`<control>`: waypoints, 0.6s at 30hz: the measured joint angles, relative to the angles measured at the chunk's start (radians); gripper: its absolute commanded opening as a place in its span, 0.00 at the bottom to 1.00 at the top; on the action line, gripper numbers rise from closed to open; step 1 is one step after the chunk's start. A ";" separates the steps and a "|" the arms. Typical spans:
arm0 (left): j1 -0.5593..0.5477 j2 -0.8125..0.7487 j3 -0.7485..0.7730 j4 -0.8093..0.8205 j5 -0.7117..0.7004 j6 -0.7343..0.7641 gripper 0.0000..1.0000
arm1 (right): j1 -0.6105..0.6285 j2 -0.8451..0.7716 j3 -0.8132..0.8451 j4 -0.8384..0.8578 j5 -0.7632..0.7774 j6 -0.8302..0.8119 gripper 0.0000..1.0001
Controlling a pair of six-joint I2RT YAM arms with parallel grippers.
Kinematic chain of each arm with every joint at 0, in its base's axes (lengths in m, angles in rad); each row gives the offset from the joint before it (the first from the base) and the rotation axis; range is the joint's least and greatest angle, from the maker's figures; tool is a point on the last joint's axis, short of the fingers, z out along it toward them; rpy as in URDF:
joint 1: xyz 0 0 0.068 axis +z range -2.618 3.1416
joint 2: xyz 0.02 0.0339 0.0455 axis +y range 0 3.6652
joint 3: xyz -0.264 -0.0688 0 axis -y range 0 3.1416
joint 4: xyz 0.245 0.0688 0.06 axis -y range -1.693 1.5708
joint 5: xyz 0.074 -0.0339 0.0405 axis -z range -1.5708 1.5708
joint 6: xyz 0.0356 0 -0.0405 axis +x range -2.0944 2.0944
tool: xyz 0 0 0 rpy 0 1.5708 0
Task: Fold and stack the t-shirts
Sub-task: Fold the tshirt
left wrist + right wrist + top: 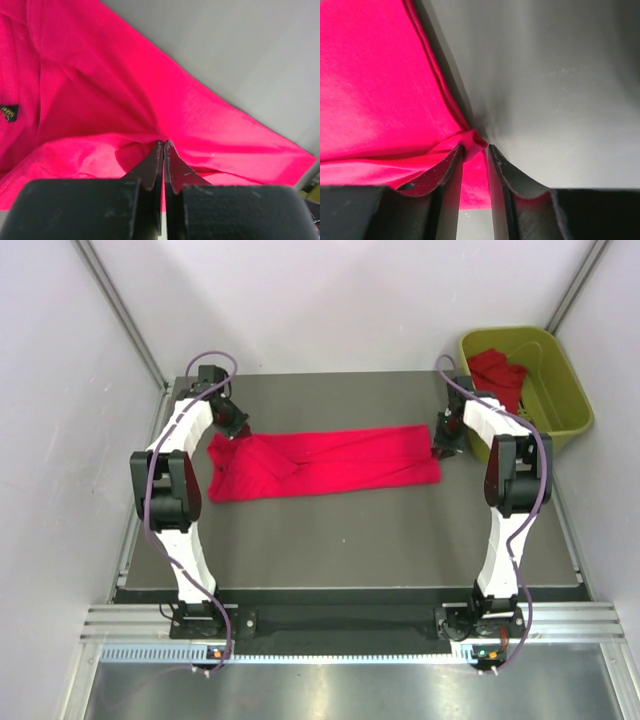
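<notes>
A bright red t-shirt point(330, 460) lies across the dark table point(350, 540) as a long band folded lengthwise. My left gripper point(235, 432) is at its far left end. In the left wrist view the gripper point(164, 143) is shut on a pinch of the red cloth point(100, 90). My right gripper point(440, 448) is at the band's right end. In the right wrist view its jaws point(476, 146) stand a little apart around a bunched corner of the shirt point(370, 90), which touches the left finger only. A second red t-shirt point(497, 375) lies crumpled in the basket.
The yellow-green basket point(572, 390) stands on the table's far right corner, beside the right arm. Grey walls close in the back and both sides. Bare table lies in front of the shirt, towards the arm bases.
</notes>
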 measured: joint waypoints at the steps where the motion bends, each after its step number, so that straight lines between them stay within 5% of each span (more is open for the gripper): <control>1: 0.002 0.007 0.008 0.000 0.000 0.000 0.00 | 0.000 0.001 0.006 -0.002 0.000 -0.002 0.28; 18: 0.036 0.089 0.072 -0.002 0.001 0.003 0.00 | 0.007 0.004 0.083 -0.035 0.006 -0.032 0.46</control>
